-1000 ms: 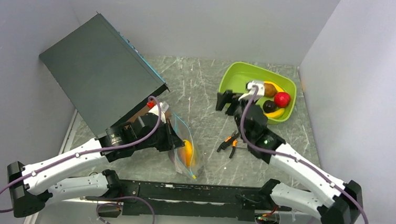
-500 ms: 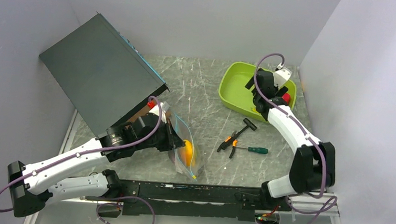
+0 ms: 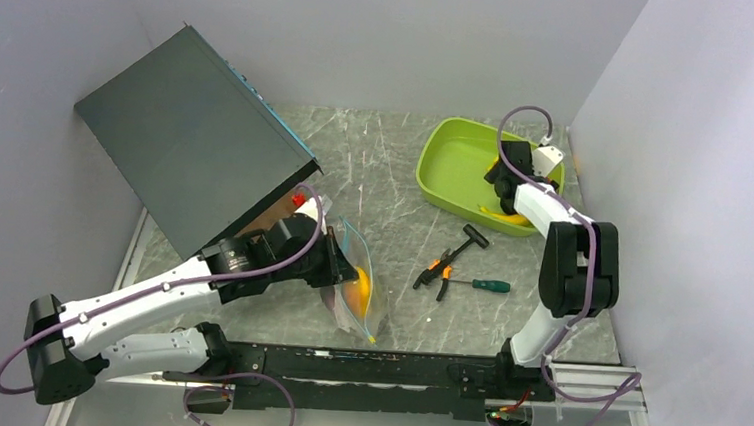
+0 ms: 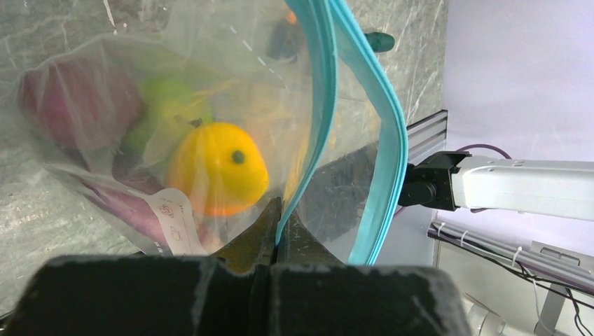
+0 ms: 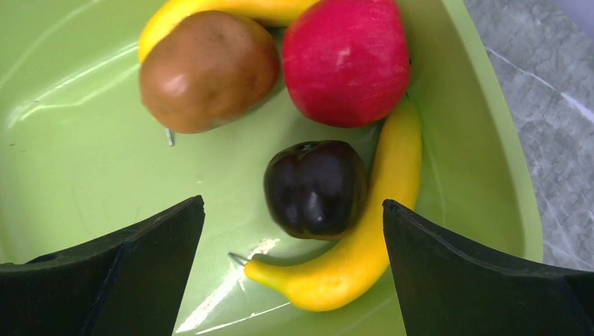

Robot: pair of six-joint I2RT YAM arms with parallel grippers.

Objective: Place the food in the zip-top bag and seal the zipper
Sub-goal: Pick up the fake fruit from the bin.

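Note:
The zip-top bag (image 3: 353,290) hangs at the table's near middle with its mouth open. My left gripper (image 4: 280,218) is shut on one side of its blue-green zipper (image 4: 319,105); the zipper's other side (image 4: 389,140) bows away. An orange (image 4: 217,168), a green apple (image 4: 168,108) and a purple piece (image 4: 70,98) lie inside the bag. My right gripper (image 5: 293,204) stands open low over the lime-green tray (image 5: 70,175). Its fingers straddle a dark plum (image 5: 315,187) and a yellow banana (image 5: 364,252). A brown pear (image 5: 209,70) and a red fruit (image 5: 345,59) lie just beyond.
Black-and-orange pliers (image 3: 437,272), a green-handled screwdriver (image 3: 483,285) and a small black tool (image 3: 471,240) lie on the table between bag and tray (image 3: 447,163). A large dark box (image 3: 193,135) leans at the back left, close to my left arm.
My right arm has swung from above the pliers to the tray's far right and dropped in over the fruit, its jaws widening. My left arm has shifted slightly with the bag.

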